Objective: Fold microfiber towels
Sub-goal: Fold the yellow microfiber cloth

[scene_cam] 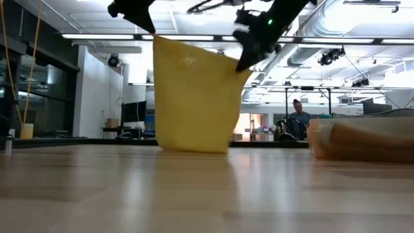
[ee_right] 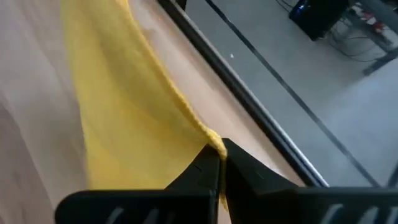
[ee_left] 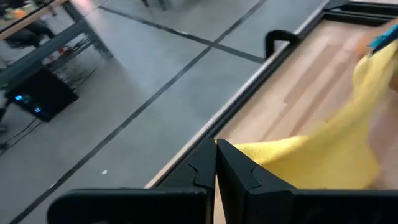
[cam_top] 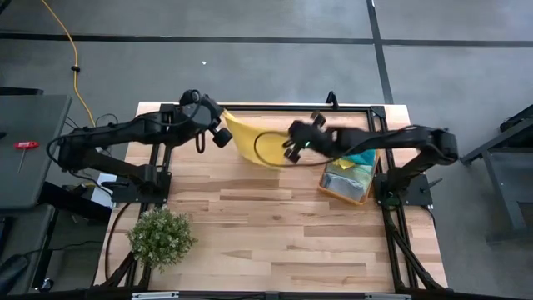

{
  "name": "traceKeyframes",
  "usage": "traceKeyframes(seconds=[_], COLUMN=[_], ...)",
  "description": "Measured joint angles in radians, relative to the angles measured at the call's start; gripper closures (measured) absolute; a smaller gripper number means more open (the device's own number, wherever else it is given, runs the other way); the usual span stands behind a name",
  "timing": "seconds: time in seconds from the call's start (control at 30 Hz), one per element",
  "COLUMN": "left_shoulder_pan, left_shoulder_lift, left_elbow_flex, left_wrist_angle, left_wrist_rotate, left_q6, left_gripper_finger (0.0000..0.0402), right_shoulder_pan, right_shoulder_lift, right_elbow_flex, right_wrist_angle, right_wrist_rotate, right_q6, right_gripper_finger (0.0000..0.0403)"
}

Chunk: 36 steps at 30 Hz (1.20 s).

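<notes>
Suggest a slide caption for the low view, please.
Left gripper and right gripper hold a yellow towel hanging above the table.

We're seeing two matte-black jointed arms with black cables trailing off their bases; left gripper point(ee_left: 215, 163) and right gripper point(ee_right: 222, 163) are showing blocky, angular black fingers; a green light is glowing on the right wrist.

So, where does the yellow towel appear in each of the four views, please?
High view: yellow towel at the table's far edge, stretched between both grippers.
Low view: it hangs centre-left, bottom edge near the table.
Left wrist view: it runs away from the closed fingers.
Right wrist view: it runs away from the closed fingers.
Shared landmark: the wooden table.
</notes>
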Motion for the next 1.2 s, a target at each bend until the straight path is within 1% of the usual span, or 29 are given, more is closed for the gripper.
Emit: traceKeyframes(seconds=[0.1,0.2,0.27,0.37,0.43,0.53,0.63,0.7,0.87,0.93,1.1,1.2], left_shoulder_pan=[0.042,0.101,0.141,0.187,0.197,0.203,0.2,0.186,0.125,0.095,-0.021,-0.12], left_shoulder_lift=[0.01,0.031,0.041,0.044,0.041,0.039,0.044,0.052,0.054,0.054,0.055,0.054], left_elbow_flex=[0.0,0.0,0.0,-0.001,-0.001,-0.001,-0.007,-0.039,-0.203,-0.279,-0.459,-0.536], left_wrist_angle=[0.048,0.136,0.206,0.276,0.287,0.231,0.124,0.084,0.078,0.081,0.113,0.138], left_wrist_rotate=[-0.011,-0.016,-0.022,-0.08,-0.095,-0.087,-0.049,-0.019,-0.01,0.015,0.135,0.196], left_q6=[0.035,0.107,0.18,0.261,0.278,0.27,0.208,0.156,0.046,-0.012,-0.188,-0.297], left_gripper_finger=[0.0401,0.0401,0.0401,0.0401,0.0401,0.0401,0.0401,0.0401,0.0401,0.0401,0.0401,0.0401], right_shoulder_pan=[-0.064,-0.131,-0.172,-0.218,-0.232,-0.234,-0.198,-0.164,-0.062,-0.016,0.106,0.174], right_shoulder_lift=[-0.074,-0.122,-0.144,-0.177,-0.197,-0.208,-0.198,-0.175,-0.078,-0.024,0.1,0.14], right_elbow_flex=[0.0,0.0,0.0,0.0,0.001,0.001,0.0,-0.001,-0.002,-0.002,-0.002,-0.002], right_wrist_angle=[-0.013,-0.01,0.014,0.065,0.082,0.073,0.038,-0.008,-0.14,-0.193,-0.287,-0.3], right_wrist_rotate=[-0.06,-0.069,-0.069,-0.075,-0.09,-0.124,-0.142,-0.142,-0.115,-0.113,-0.116,-0.165], right_q6=[-0.03,-0.083,-0.126,-0.176,-0.19,-0.198,-0.17,-0.14,-0.011,0.059,0.2,0.269], right_gripper_finger=[0.0402,0.0402,0.0403,0.0403,0.0403,0.0403,0.0403,0.0403,0.0403,0.0403,0.0403,0.0403])
